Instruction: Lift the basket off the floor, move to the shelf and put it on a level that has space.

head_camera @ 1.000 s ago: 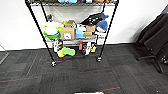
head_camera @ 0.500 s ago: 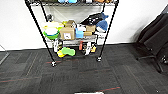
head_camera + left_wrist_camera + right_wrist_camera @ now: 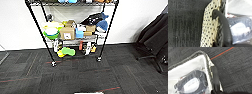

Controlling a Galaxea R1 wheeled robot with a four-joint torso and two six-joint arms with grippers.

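Observation:
The cream woven basket [image 3: 209,27] with its dark braided rim stands on the dark grey carpet floor [image 3: 184,25]. One black loop handle [image 3: 223,25] rises large right before the left wrist camera. The other loop handle [image 3: 215,77] shows close in the right wrist view, beside the rim [image 3: 193,55]. Inside the basket lies a clear bag with a dark round item [image 3: 191,83]. In the head view a white strip of the basket [image 3: 88,93] sits at the lower edge. Ahead stands the black wire shelf [image 3: 37,27]; its top level [image 3: 75,3] carries a few coloured things.
The shelf's middle and lower tiers are crowded with cardboard boxes [image 3: 67,32], bowls and bottles. Dark chairs [image 3: 155,37] stand at the right by the white wall. Open carpet with thin red lines [image 3: 110,89] lies between the basket and the shelf's casters [image 3: 53,64].

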